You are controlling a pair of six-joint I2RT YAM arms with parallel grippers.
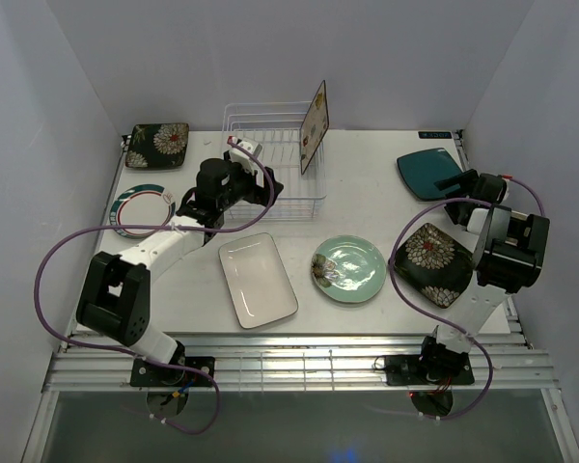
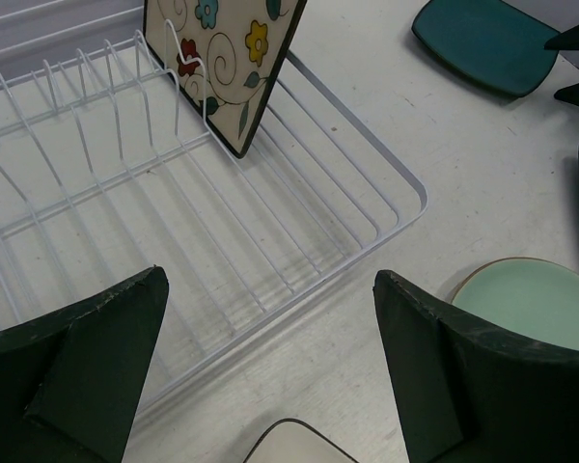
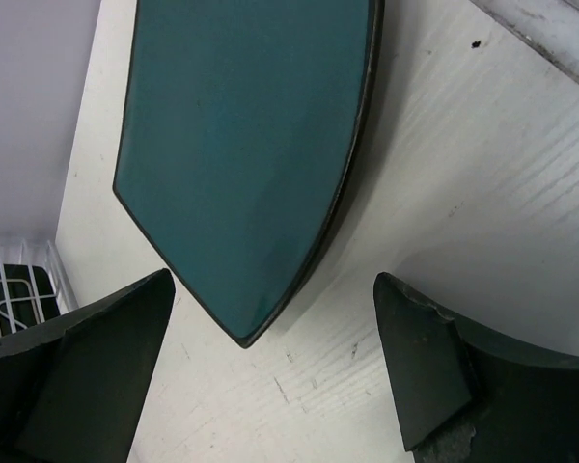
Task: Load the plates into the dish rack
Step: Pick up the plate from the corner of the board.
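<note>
The white wire dish rack (image 1: pixel 270 159) (image 2: pixel 270 222) stands at the back centre, with a cream floral plate (image 1: pixel 315 125) (image 2: pixel 227 58) upright in its right end. My left gripper (image 1: pixel 267 188) (image 2: pixel 270 289) hangs open over the middle of the rack's near side, holding nothing. The teal square plate (image 1: pixel 427 174) (image 3: pixel 241 145) lies flat at the back right. My right gripper (image 1: pixel 452 193) (image 3: pixel 275 289) is open, and the plate's near corner lies between its spread jaws, untouched. Also on the table are a white rectangular plate (image 1: pixel 258 280), a mint-green round plate (image 1: pixel 348 268) and a dark floral plate (image 1: pixel 432 263).
Another dark floral plate (image 1: pixel 159 145) lies at the back left corner, and a round white green-rimmed plate (image 1: pixel 143 209) is partly under my left arm. White walls enclose the table on three sides. Purple cables loop beside both arms.
</note>
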